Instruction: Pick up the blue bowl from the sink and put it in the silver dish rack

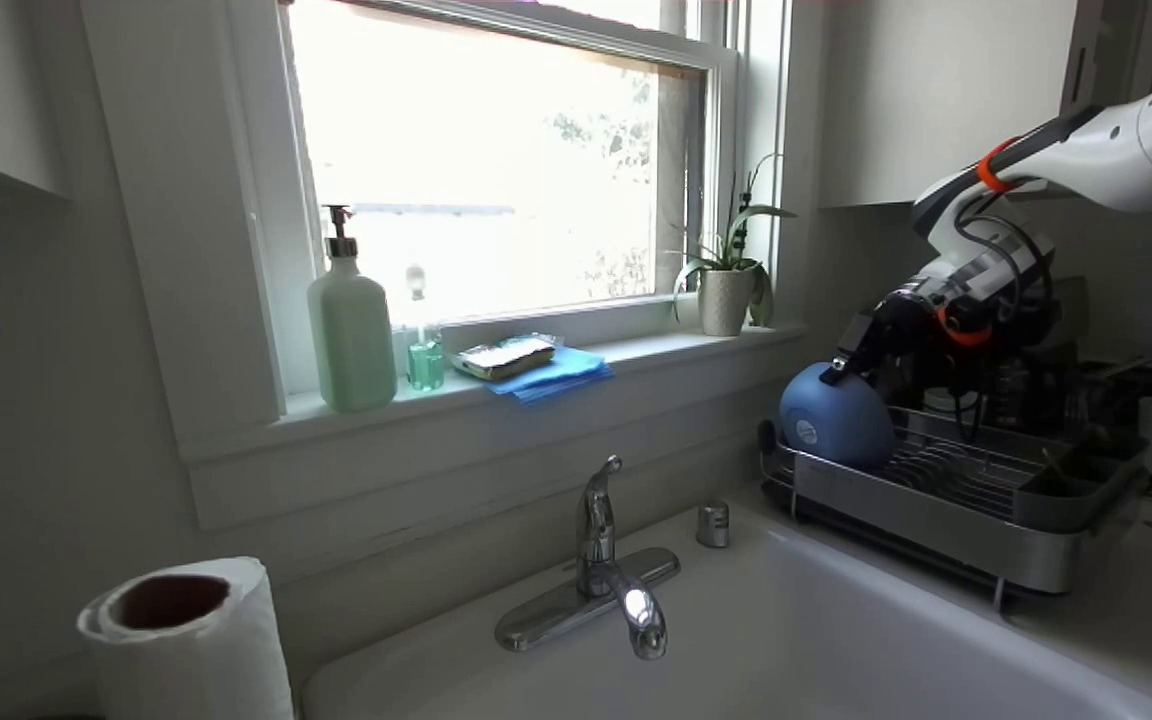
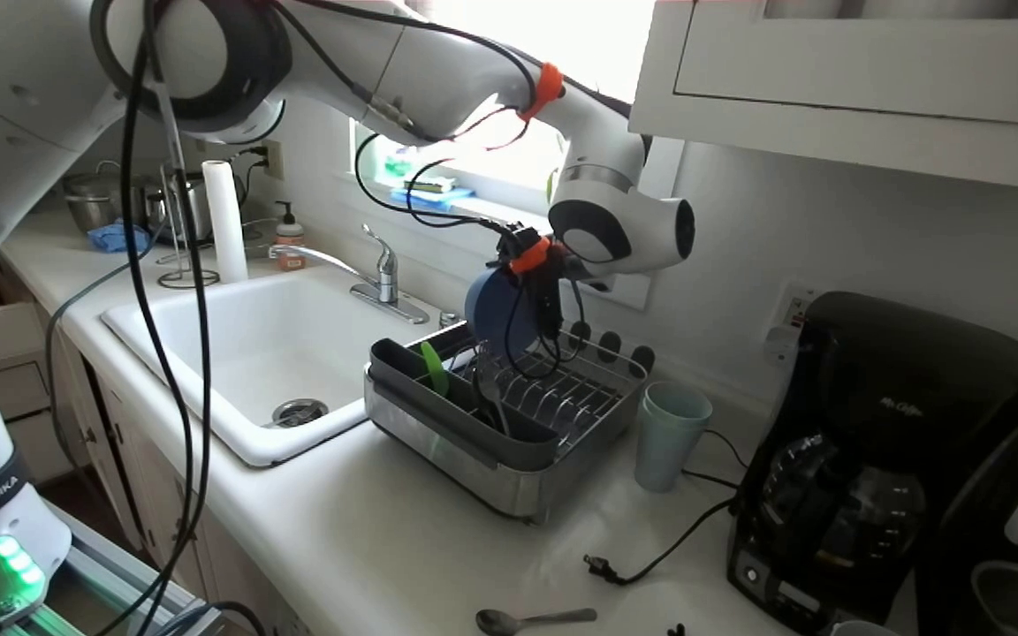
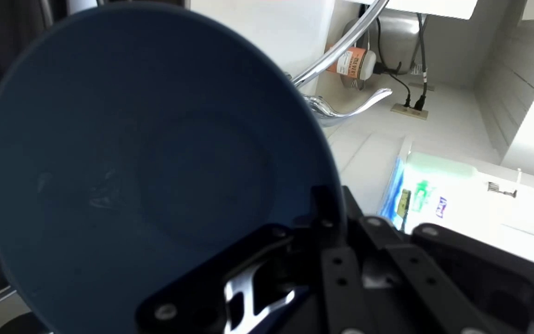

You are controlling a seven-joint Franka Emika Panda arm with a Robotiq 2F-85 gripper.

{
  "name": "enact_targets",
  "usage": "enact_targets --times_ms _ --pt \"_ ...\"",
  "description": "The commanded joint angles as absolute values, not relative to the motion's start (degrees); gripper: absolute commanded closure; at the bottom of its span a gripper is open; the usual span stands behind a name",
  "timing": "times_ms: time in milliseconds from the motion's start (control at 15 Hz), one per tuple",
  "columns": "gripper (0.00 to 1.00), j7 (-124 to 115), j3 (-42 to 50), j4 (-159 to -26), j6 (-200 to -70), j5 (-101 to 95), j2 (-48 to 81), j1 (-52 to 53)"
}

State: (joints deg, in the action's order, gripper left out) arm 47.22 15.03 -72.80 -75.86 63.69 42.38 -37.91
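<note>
While pinching the bowl (image 1: 836, 418) by its rim in a narrowed gripper (image 3: 339, 204), holds it tipped sideways over the rack (image 1: 936, 525), on the side opposite the caddy (image 2: 518, 452), near the sink (image 2: 235, 353). In the wrist view, seen from the hollow side; in an exterior view, marked with a pale disc (image 1: 806, 432). Cannot tell whether touching the rack.

Bowl (image 3: 169, 162) ptly off-frame, wrist vw.
</note>
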Motion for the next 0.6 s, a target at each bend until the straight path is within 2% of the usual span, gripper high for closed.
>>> enact_targets --times_ms 0,67,133,533 --pt "0.99 45.1 13.1 -68.0 -75.8 61.9 45.3 -39.3" --pt "0.99 44.9 13.0 -67.7 -75.8 61.5 45.5 -39.5" --pt "0.78 44.8 13.1 -67.4 -76.0 60.7 45.6 -39.5" --pt "0.36 44.0 12.4 -63.3 -77.1 57.9 47.4 -40.7"
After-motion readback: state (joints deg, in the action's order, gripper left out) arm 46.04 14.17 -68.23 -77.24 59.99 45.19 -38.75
